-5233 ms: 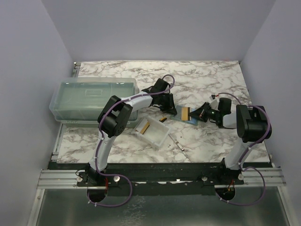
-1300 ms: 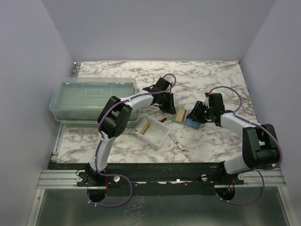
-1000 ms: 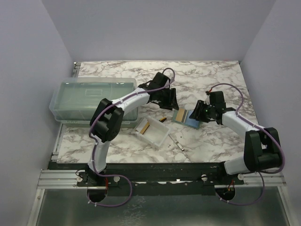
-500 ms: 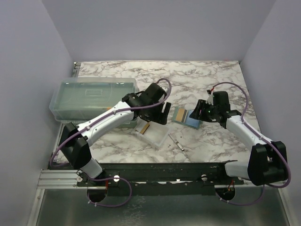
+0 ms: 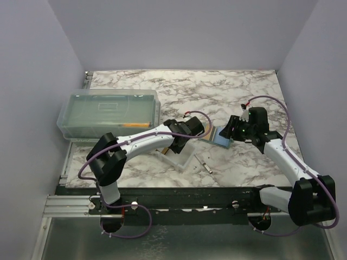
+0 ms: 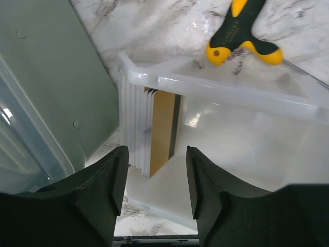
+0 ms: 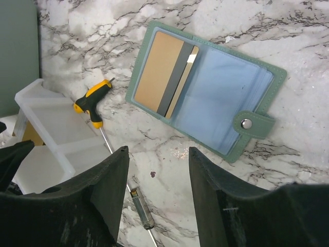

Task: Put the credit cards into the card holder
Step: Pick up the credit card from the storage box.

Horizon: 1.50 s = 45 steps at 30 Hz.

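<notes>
Card holder (image 5: 219, 137) lies open; both grippers' fingers apart, empty.
Above: holder right of table (image 5: 227, 92) centre, beside right gripper (image 5: 231, 129). Left wrist: left gripper (image 6: 154, 172) over credit cards (image 6: 164, 126), seemingly several, upright in tray (image 6: 231, 85); tool (image 6: 241, 31) lettering unreadable. Right wrist: holder's long axis slants upper-left to lower-right, gold card (image 7: 157, 72) inside.

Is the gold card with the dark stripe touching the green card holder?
Touching. The right wrist view shows the gold card tucked into the open card holder, in the half opposite its snap.
</notes>
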Each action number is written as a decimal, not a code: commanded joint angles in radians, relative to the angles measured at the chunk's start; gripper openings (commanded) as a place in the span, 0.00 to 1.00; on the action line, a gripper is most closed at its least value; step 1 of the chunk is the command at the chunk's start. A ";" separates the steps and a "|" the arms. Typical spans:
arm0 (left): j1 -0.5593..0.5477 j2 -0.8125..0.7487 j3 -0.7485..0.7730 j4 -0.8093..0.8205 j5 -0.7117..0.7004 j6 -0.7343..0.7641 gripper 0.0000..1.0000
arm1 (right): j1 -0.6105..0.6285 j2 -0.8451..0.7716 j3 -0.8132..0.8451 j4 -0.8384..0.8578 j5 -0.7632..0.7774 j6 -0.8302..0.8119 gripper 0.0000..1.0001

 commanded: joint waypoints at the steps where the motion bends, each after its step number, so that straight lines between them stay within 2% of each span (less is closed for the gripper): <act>1: -0.007 0.043 -0.020 -0.003 -0.130 0.040 0.54 | 0.003 -0.021 -0.026 0.006 0.008 0.012 0.53; 16: -0.006 0.111 -0.053 0.077 -0.198 0.065 0.53 | 0.003 -0.028 -0.035 0.016 -0.011 0.026 0.52; 24: -0.006 0.109 -0.058 0.079 -0.247 0.072 0.39 | 0.003 -0.025 -0.032 0.021 -0.021 0.033 0.52; 29: -0.006 0.084 -0.055 0.077 -0.243 0.081 0.35 | 0.003 -0.018 -0.032 0.025 -0.024 0.035 0.52; 40: -0.006 0.070 -0.052 0.055 -0.251 0.091 0.34 | 0.003 -0.005 -0.032 0.033 -0.030 0.035 0.52; 45: -0.006 0.066 -0.053 0.046 -0.265 0.092 0.38 | 0.003 -0.004 -0.029 0.033 -0.031 0.034 0.52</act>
